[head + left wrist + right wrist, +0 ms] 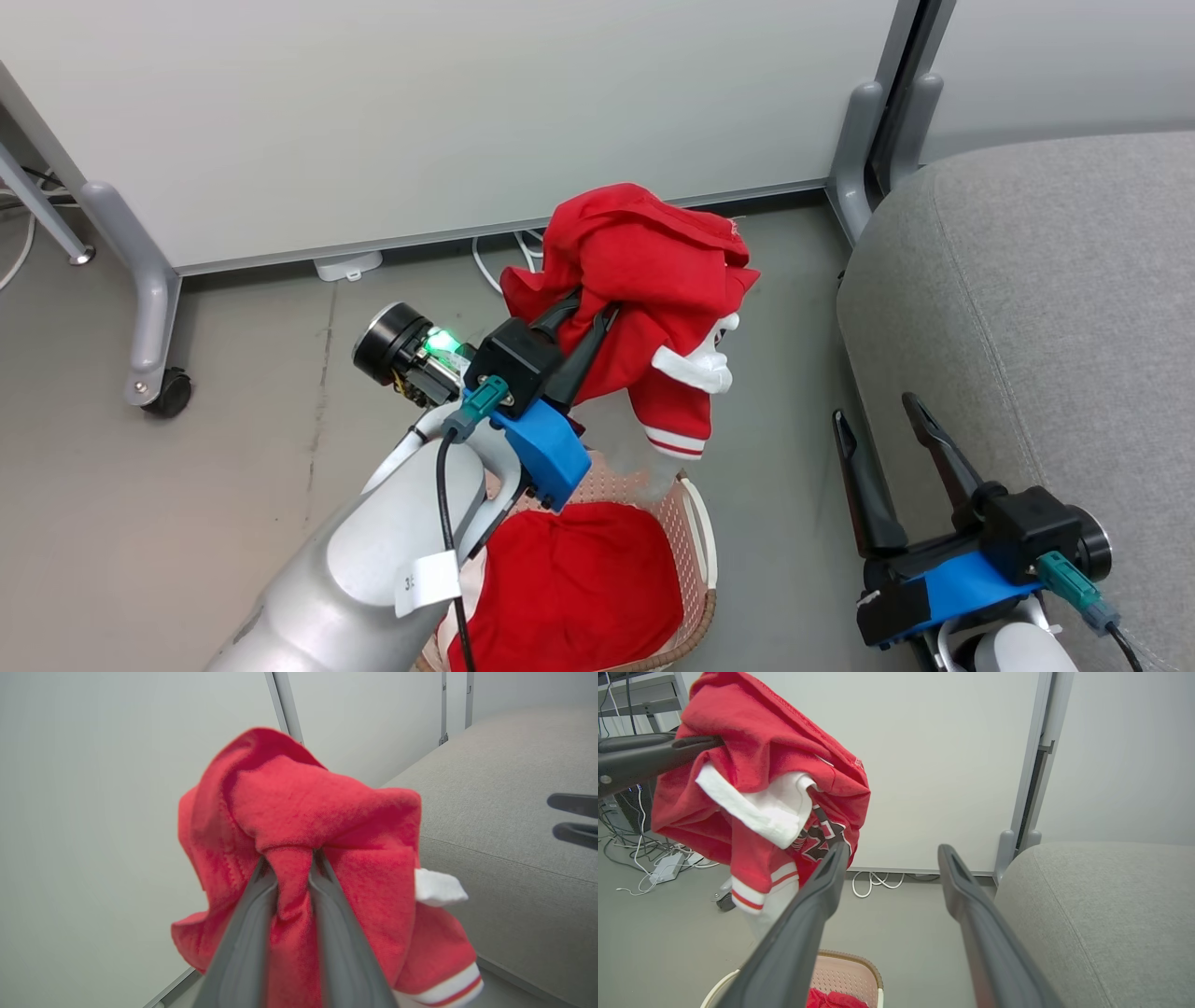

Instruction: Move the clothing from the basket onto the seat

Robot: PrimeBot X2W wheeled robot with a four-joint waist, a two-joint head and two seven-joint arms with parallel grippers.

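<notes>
In the centre of the head view, the left gripper (590,313) has its two long dark fingers pinched tight on a fold of a soft bright red garment with white cuffs and red-and-white striped trim (653,271), which hangs bunched in the air above the small cream-white perforated plastic basket with a brown woven-look rim (621,483) at the bottom centre. In the left wrist view the fingers rise from the bottom edge and close narrowly on the red cloth (303,802), with the large light grey upholstered seat cushion (504,812) on the right of the frame. A second red garment (569,579) lies crumpled inside the basket. The seat (1027,299) fills the right side of the head view, apart from the held garment. At the lower right, the right gripper (876,413) has its jaws spread wide and holds nothing, just beside the seat's front edge. The basket stands on a plain grey floor (233,485) before a white partition panel (420,112).
</notes>
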